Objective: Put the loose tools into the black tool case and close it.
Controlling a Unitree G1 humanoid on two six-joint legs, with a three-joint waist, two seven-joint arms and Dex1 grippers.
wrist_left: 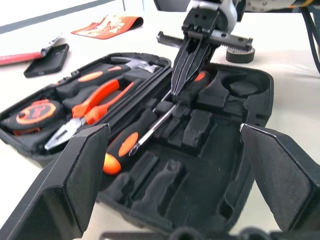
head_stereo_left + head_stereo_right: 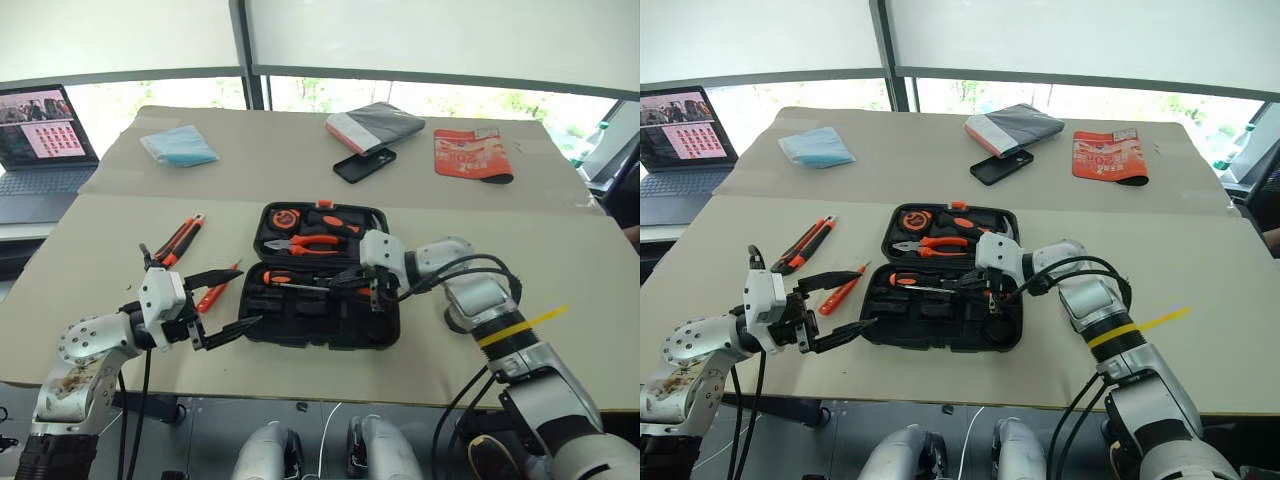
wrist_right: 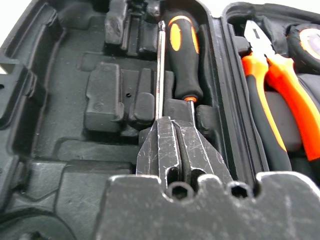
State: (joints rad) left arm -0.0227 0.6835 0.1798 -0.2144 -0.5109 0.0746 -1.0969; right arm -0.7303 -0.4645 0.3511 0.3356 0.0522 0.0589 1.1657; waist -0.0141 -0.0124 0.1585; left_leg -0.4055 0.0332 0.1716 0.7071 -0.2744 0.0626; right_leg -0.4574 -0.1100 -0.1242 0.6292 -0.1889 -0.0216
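The black tool case point(image 2: 320, 275) lies open at the middle of the table point(image 2: 560, 300), its far half holding the pliers point(image 2: 308, 243), tape measure point(image 2: 282, 217) and hammer point(image 1: 131, 62). The right gripper point(image 2: 345, 285) reaches in from the right of the frame over the near half, its jaws pressed together over the black handle of a screwdriver point(image 3: 160, 70) with the tips down among the moulded slots. Just beside that screwdriver's shaft lies a black-and-orange-handled screwdriver point(image 3: 182, 55), already resting in the case. The left gripper point(image 2: 228, 300) hovers at the case's lower left corner, jaws spread wide and holding nothing. Left of the case, still loose on the table, sit the utility knife point(image 2: 180, 240) and the slim orange screwdriver point(image 2: 215, 292), near the left jaws but apart from them.
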